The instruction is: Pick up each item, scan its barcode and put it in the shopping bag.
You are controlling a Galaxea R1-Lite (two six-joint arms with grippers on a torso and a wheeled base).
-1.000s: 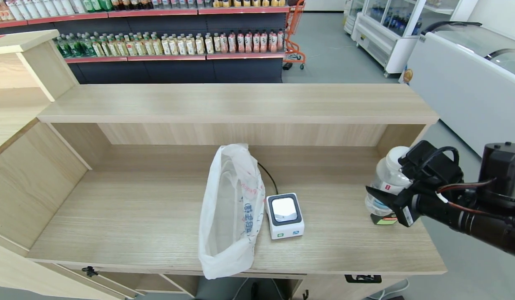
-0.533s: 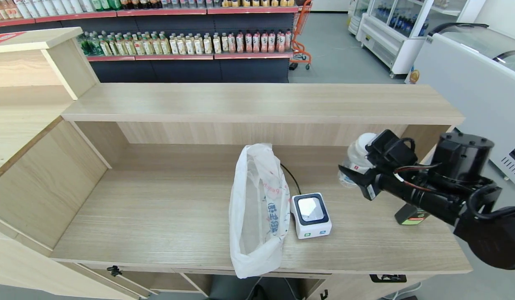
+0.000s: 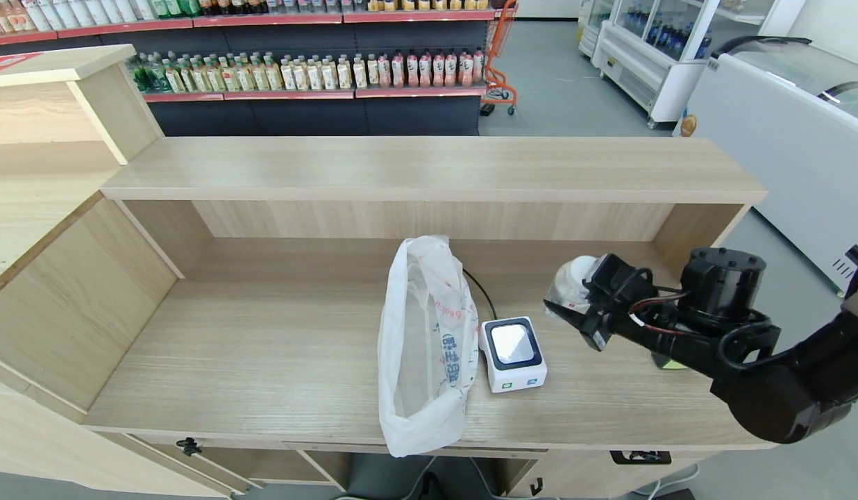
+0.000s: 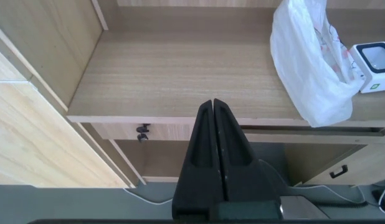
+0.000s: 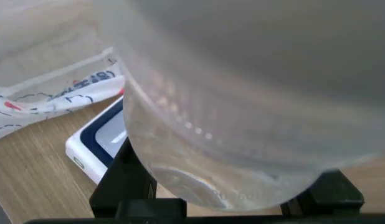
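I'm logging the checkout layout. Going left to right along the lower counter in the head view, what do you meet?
White shopping bag → barcode scanner → clear bottle with a white cap → small green item, partly hidden behind the arm.

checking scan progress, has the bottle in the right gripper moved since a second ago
Yes. The bottle, held in the right gripper, has moved left toward the scanner, closing most of the gap.

I've got my left gripper [image 4: 212, 104] pressed together, out past the counter's [image 4: 174, 81] front edge; bag [image 4: 308, 68] just beside the scanner [image 4: 374, 59].
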